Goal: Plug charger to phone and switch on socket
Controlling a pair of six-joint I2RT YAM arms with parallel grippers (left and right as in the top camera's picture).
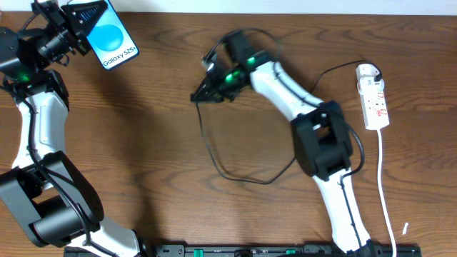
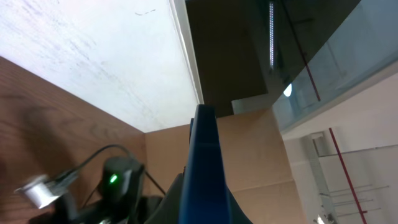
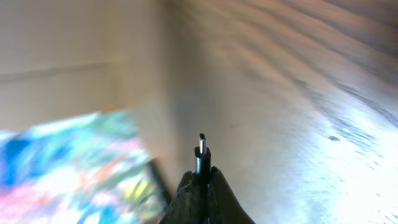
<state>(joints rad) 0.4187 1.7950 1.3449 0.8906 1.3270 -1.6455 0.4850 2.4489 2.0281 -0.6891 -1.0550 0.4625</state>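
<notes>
The left gripper [image 1: 84, 20] is clamped on the phone [image 1: 114, 39] at 10 o'clock held up above the table [image 1: 157, 157], with the blue screen facing up. The right gripper [image 1: 203, 93], near centre toward 12 o'clock, pinches the charger [image 3: 201, 155] just behind its plug tip. The socket [image 1: 375, 100] lies at 3 o'clock.
</notes>
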